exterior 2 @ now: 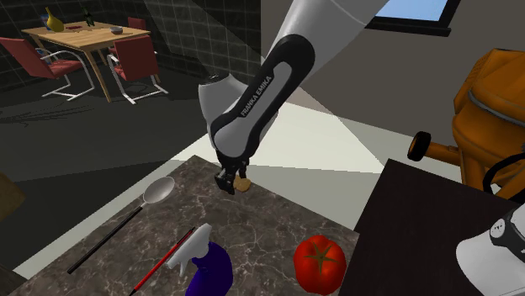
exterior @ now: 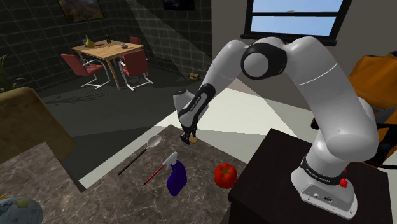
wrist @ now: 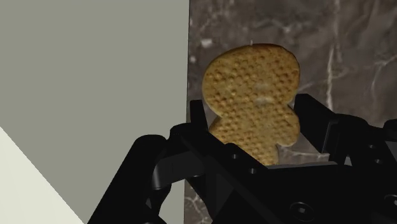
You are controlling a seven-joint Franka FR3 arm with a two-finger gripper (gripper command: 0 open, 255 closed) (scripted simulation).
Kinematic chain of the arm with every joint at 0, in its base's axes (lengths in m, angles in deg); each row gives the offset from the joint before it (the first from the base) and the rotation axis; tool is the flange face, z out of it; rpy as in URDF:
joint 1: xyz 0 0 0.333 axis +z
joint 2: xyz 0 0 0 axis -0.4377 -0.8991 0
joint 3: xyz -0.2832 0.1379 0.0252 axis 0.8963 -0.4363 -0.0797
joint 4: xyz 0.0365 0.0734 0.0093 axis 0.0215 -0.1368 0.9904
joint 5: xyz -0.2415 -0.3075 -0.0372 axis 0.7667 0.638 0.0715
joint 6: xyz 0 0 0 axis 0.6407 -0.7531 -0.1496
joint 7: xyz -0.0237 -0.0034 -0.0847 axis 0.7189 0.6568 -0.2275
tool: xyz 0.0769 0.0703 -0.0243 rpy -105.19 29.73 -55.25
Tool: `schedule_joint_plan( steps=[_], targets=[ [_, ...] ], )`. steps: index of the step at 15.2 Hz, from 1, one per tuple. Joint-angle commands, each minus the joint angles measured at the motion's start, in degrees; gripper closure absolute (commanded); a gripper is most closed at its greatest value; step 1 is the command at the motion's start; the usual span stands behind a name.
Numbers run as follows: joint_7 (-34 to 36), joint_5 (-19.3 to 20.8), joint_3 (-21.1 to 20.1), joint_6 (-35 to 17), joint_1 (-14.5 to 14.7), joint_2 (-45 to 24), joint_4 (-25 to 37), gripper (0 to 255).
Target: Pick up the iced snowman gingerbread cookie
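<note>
Marble counter point(exterior: 70, 184), ladle point(exterior: 137, 157), red stick point(exterior: 153, 174), purple spray bottle point(exterior: 176, 176), tomato point(exterior: 225, 175)

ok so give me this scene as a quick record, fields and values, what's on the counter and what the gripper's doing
surface: dark marbled stone counter
target: golden-brown snowman-shaped cookie, near the counter's edge
grasp: black two-finger gripper, shut on the cookie
other items: grey long-handled spoon; purple spray bottle; red tomato
cookie lifted off counter: cannot tell

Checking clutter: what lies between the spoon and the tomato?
A purple spray bottle and a thin red stick lie between the spoon and the tomato, as the second exterior view shows.
</note>
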Motion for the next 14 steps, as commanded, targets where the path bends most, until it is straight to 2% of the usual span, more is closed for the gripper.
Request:
schedule_joint_plan(
  steps=[1,14],
  targets=[
    [0.0,-0.1,-0.1,0.4,-0.1,0.8,-0.4,255],
    [-0.7,-0.9,-0.9,6.5,-0.6,9.0,-2.5,255]
  ],
)
